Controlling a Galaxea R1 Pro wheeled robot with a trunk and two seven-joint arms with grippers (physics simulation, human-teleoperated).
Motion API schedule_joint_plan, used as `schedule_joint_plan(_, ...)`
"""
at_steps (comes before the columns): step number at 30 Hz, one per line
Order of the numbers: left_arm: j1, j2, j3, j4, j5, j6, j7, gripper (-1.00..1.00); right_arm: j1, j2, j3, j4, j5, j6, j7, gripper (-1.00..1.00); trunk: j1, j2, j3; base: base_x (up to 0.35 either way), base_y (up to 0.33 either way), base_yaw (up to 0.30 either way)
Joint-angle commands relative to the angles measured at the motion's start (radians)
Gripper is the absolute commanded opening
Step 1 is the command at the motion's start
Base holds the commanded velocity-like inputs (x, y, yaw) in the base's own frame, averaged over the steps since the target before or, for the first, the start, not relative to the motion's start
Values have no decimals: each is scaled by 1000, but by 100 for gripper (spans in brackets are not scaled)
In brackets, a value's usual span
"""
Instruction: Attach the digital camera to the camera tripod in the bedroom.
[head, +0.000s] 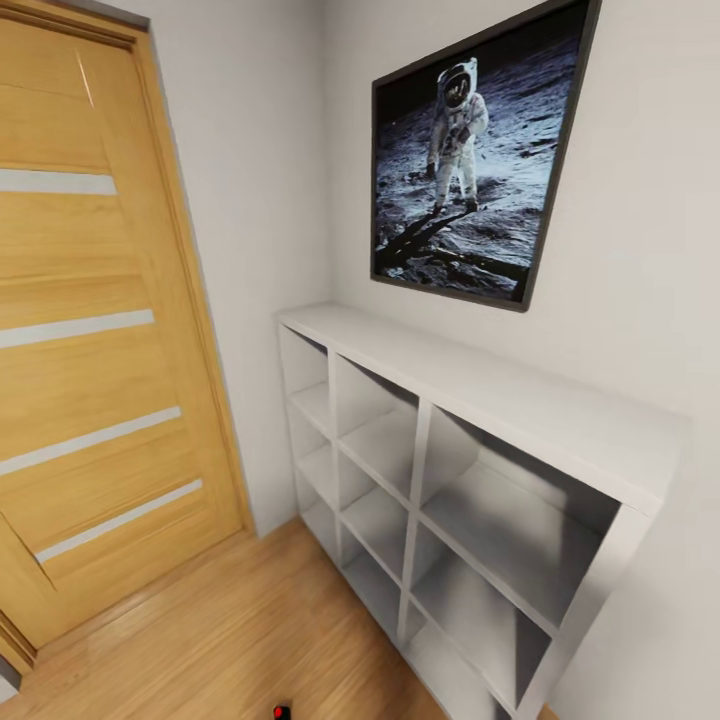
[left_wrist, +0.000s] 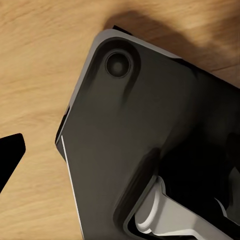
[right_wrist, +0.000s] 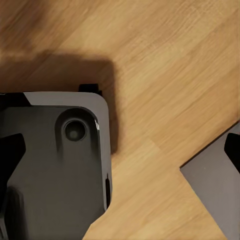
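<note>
Head view: facing a room corner, wood door at left, white cube shelf at right with open compartments, astronaut picture on the wall above it, light wood floor below. A small red-and-black speck at the bottom edge may be the camera's top; too little shows to be sure. No tripod here, so this looks like a transit step: I'd turn the base slowly away from the corner, keep clear of the shelf, and scan for the tripod. Left wrist view: dark robot base over floor; a black tip at the left edge, pincer state can't tell. Right wrist view: base corner, floor, a grey panel at lower right; pincer state can't tell.
</note>
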Motion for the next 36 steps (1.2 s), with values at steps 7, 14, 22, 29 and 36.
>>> schedule_joint_plan(7,0,0,5,-2,-1,-1,0,100,-2,-1,7,3,-9,-3,5,100,1,-2,-2,0,-166,0)
schedule_joint_plan(14,0,2,5,-2,0,-1,0,100,-2,0,6,3,-9,-3,5,100,1,-2,-2,0,-34,0)
schedule_joint_plan(22,0,5,5,-2,1,-1,-1,100,-2,0,7,3,-10,-3,5,100,1,-2,-2,107,28,0)
schedule_joint_plan(29,0,5,5,-2,0,-1,-1,100,-2,0,7,3,-9,-3,5,100,1,-2,-2,106,49,0)
schedule_joint_plan(36,0,6,5,-2,1,-1,-1,100,-2,0,7,3,-9,-3,6,100,1,-2,-2,9,4,0)
